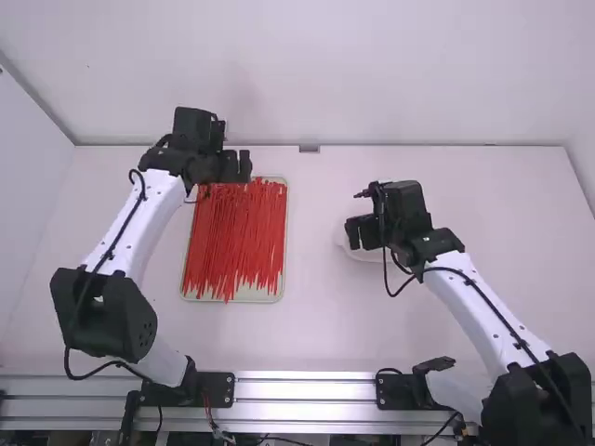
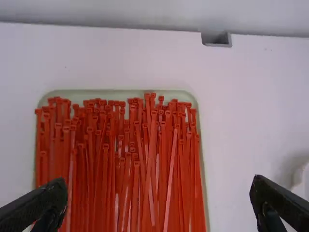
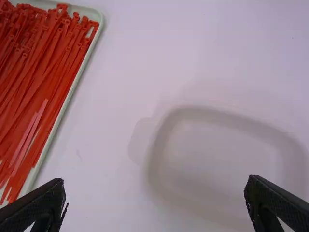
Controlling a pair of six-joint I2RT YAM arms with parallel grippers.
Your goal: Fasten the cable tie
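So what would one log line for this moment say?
stage: no tie picked yet | left jaws: open, above red cable ties on tray | right jaws: open, above white container

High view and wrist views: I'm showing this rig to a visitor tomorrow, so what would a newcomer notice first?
The thick bundle of red cable ties on a pale green tray, left of the table's middle, stands out at once. The left gripper hangs open over the tray's far end. The right gripper, also open, hangs over a pale shallow container right of the tray.
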